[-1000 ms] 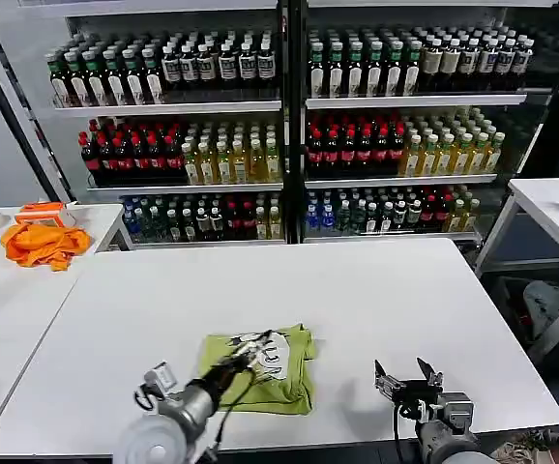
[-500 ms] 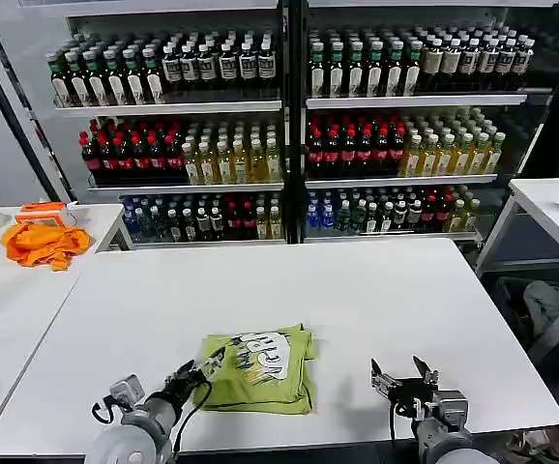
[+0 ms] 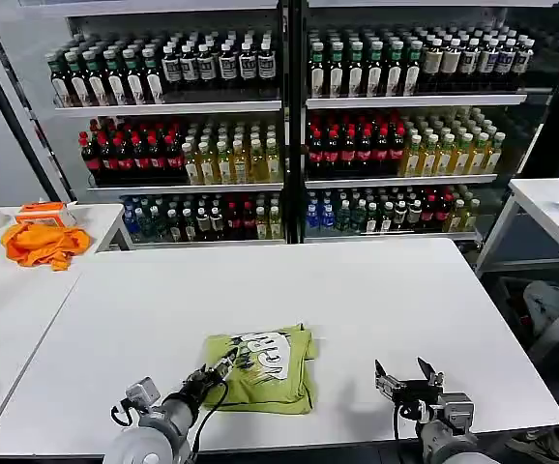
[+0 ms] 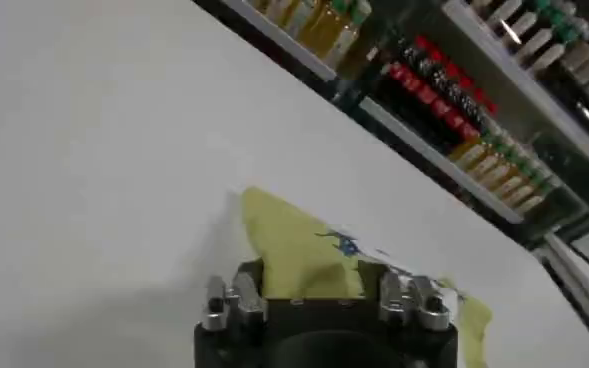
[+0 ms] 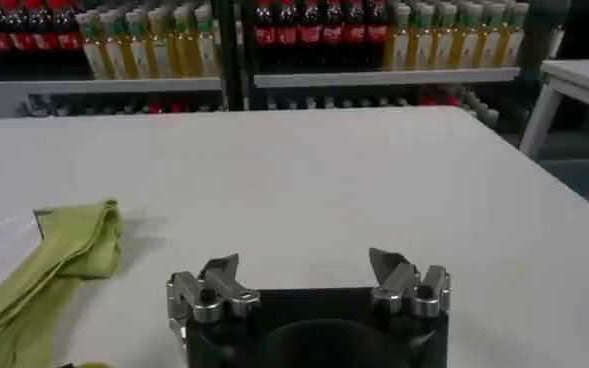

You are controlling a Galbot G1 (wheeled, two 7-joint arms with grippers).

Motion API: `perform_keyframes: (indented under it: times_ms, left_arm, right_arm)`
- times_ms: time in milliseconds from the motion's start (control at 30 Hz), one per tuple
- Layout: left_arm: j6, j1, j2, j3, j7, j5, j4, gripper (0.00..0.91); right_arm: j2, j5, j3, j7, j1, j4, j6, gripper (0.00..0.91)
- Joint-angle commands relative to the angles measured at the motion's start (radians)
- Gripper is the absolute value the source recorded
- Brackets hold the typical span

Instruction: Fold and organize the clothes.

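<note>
From the head view, the T-shirt [image 3: 263, 368] lies folded into a compact packet on the white table [image 3: 357, 300], near the table's front edge and a little left of its middle, with a white printed panel showing on top. Its long axis runs roughly across the table, side to side. The left gripper [image 3: 214, 372] sits at the shirt's left edge, touching or just over the cloth; whether its jaws are apart or together on the fabric I cannot tell from here. The right gripper [image 3: 406, 376] hovers low, well apart from the shirt's right edge, with its fingers spread and nothing between them. The left arm is plainly the nearer one. An orange cloth [image 3: 43, 243] lies on a side table, far to the shirt's left.

In the left wrist view, the shirt [image 4: 304, 265] lies directly ahead of the left gripper [image 4: 324, 290], its near edge running into the space between the fingers. The tips are hidden, so the grip stays uncertain.

In the right wrist view, the right gripper [image 5: 304, 272] stands open over bare table, and the shirt [image 5: 59, 260] lies off to one side of it, a folded green edge with clear table between. Any reach from this arm would have to cross that gap.
</note>
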Motion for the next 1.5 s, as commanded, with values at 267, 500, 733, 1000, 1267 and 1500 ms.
perform_keyframes:
  times_ms: [267, 500, 733, 1000, 1267, 1500]
  left_arm:
    - [-0.085, -0.012, -0.055, -0.065, -0.001, -0.229, 0.015, 0.020]
    - [-0.091, -0.008, -0.089, -0.067, 0.007, -0.281, 0.023, 0.020]
    - [-0.093, -0.017, -0.101, -0.101, 0.005, -0.324, 0.016, 0.020]
    - [-0.070, -0.053, 0.061, -0.388, -0.015, -0.430, -0.034, 0.020]
    - [0.034, -0.058, 0.357, -0.634, 0.004, -0.393, -0.075, 0.020]
    - [0.023, -0.017, 0.320, -0.380, 0.073, 0.028, -0.162, 0.020]
  right_arm:
    - [0.019, -0.005, -0.007, 0.006, -0.003, 0.000, -0.003, 0.907]
    - [0.025, -0.006, -0.008, 0.008, -0.001, 0.001, -0.004, 0.907]
    - [0.021, -0.004, 0.001, 0.008, -0.004, 0.006, -0.004, 0.907]
    - [0.008, 0.012, 0.017, 0.006, 0.003, 0.013, -0.004, 0.907]
    - [0.005, 0.021, 0.003, 0.006, 0.034, 0.007, -0.003, 0.907]
    - [0.005, 0.021, -0.010, 0.006, 0.044, -0.004, -0.003, 0.907]
